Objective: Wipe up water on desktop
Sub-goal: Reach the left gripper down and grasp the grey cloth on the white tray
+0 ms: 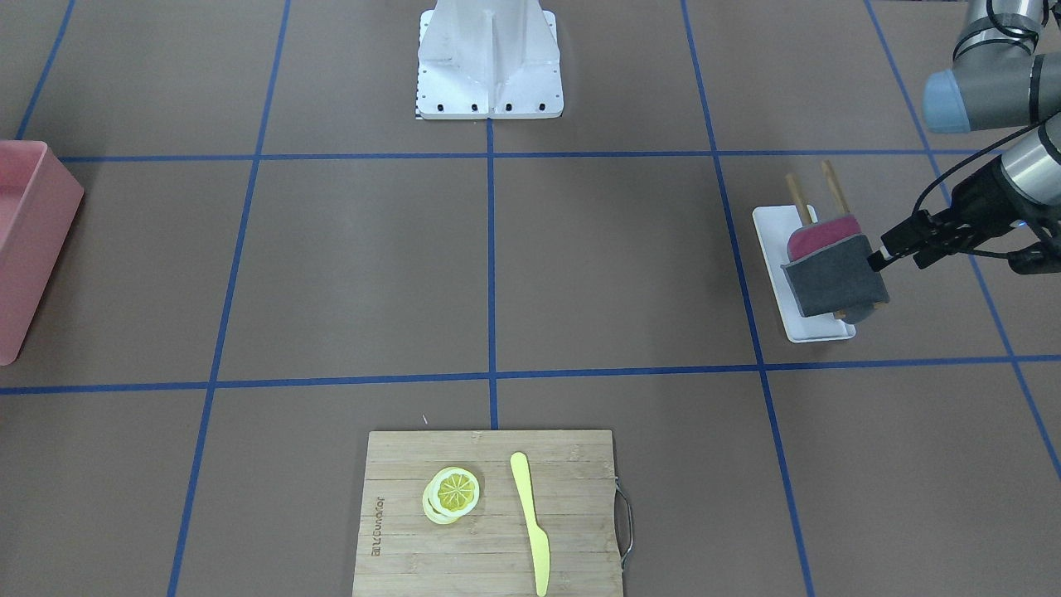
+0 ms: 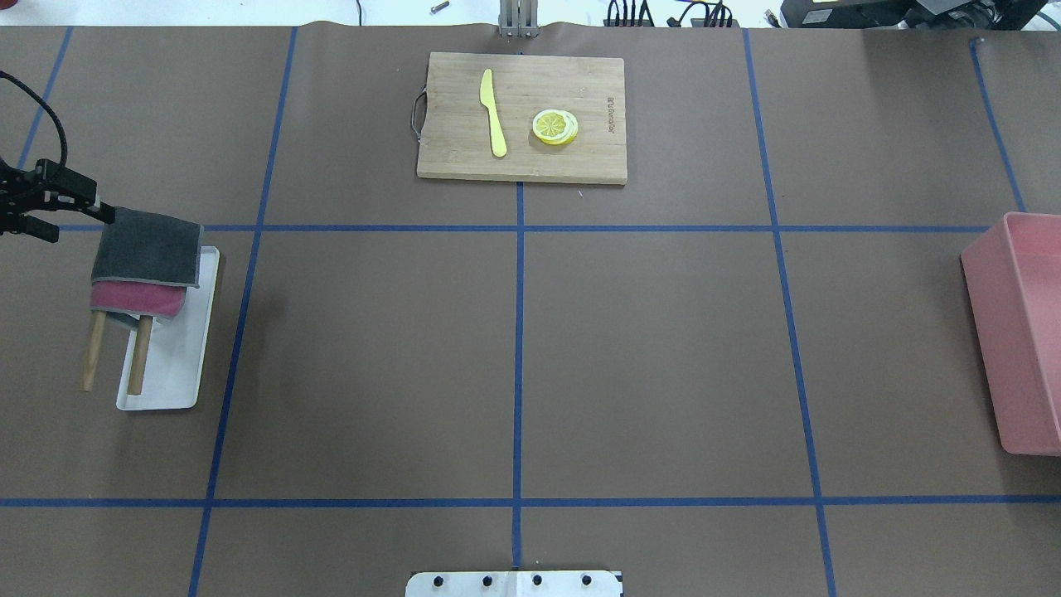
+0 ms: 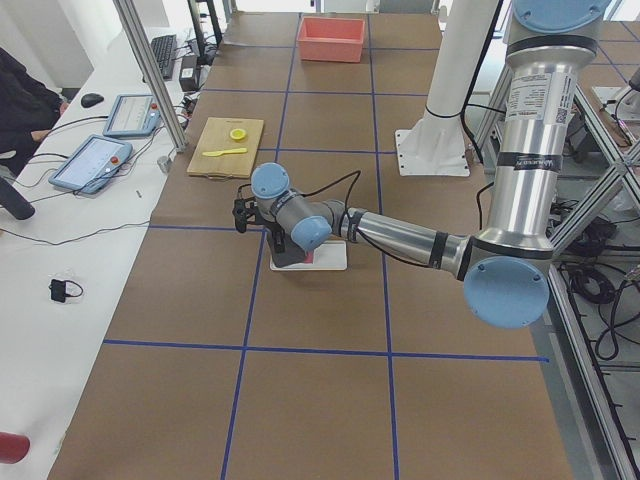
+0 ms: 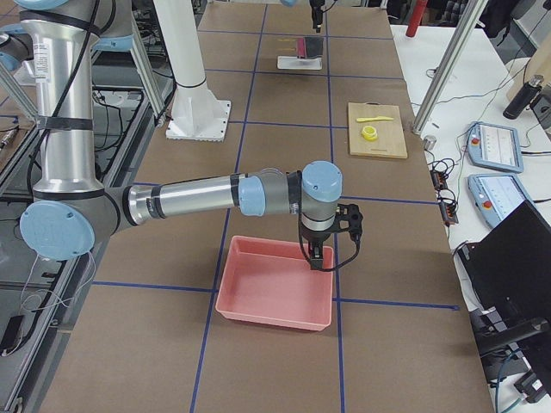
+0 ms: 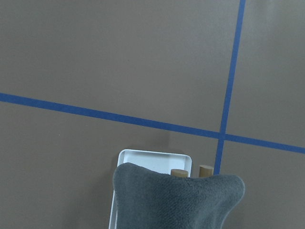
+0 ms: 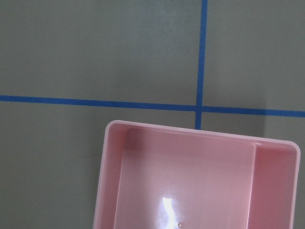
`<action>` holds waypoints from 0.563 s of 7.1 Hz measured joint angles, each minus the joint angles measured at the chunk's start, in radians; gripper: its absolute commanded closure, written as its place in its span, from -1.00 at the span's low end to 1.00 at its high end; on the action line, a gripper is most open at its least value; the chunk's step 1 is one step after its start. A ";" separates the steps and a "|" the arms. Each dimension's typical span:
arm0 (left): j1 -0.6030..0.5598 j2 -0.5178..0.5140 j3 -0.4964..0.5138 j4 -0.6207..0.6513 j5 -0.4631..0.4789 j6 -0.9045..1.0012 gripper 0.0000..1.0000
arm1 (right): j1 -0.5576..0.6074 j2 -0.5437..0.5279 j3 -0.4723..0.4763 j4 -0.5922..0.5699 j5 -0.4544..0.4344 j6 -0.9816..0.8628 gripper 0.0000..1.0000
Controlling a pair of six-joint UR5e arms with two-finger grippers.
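The brown desktop [image 2: 655,348] with blue tape lines fills the overhead view, and I can make out no water on it. My left gripper [image 2: 104,214] is open at the edge of a grey cloth [image 2: 149,247], just above a white tray [image 2: 170,373]. In the tray a magenta cloth [image 2: 137,298] hangs on two wooden rods [image 2: 139,356]. The grey cloth [image 5: 176,200] also fills the bottom of the left wrist view. My right gripper [image 4: 317,254] hangs over a pink bin [image 4: 274,292]; I cannot tell whether it is open or shut.
A bamboo cutting board [image 2: 580,162] at the far middle carries a yellow knife [image 2: 493,112] and lemon slices [image 2: 555,126]. The pink bin [image 2: 1024,332] stands at the right edge. The robot's white base [image 1: 489,62] is at the near middle.
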 measured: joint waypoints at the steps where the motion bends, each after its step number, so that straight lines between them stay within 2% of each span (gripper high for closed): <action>1: 0.009 0.001 0.000 -0.004 0.000 0.000 -0.33 | 0.000 0.000 0.000 0.000 0.003 0.000 -1.00; 2: 0.018 0.001 0.000 -0.006 0.000 -0.001 -0.21 | 0.000 0.000 0.000 0.000 0.006 0.000 -1.00; 4: 0.029 0.003 0.001 -0.006 0.000 0.000 -0.12 | 0.000 0.003 0.000 0.000 0.011 0.000 -1.00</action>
